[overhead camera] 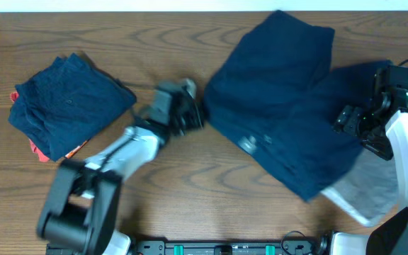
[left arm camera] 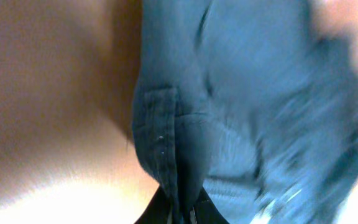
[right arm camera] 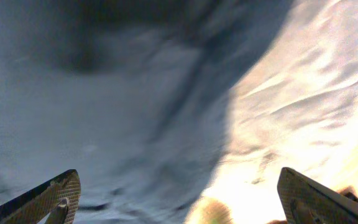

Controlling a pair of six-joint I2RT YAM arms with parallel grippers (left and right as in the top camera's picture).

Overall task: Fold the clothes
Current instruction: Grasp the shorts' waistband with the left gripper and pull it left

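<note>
Well, over on the left a stacked pile (overhead camera: 68,105) of navy cloth sits on the counter (overhead camera: 204,191), with a red-orange garment (overhead camera: 40,149) peeking from under it, well apart from the action. Next come the left fingers (overhead camera: 195,117), pressed together on the left hem of the navy shorts (overhead camera: 275,106); the wrist view shows a seam pinched between them. The shorts lie spread across the middle and right of the counter, their grey label (overhead camera: 249,144) near the lower edge. Their right part drapes over a grey garment (overhead camera: 374,195). Above that side hang the right fingers (overhead camera: 346,120), spread wide and holding nothing.

What worries me is the one-sided grip. If the left arm pulls across with the right corner free, the cloth will likely bunch and twist rather than fold flat. The pinch looks thin, on a seam only, so it could slip out. And should the right fingers close too deep, they may catch the grey garment beneath and drag both along.
</note>
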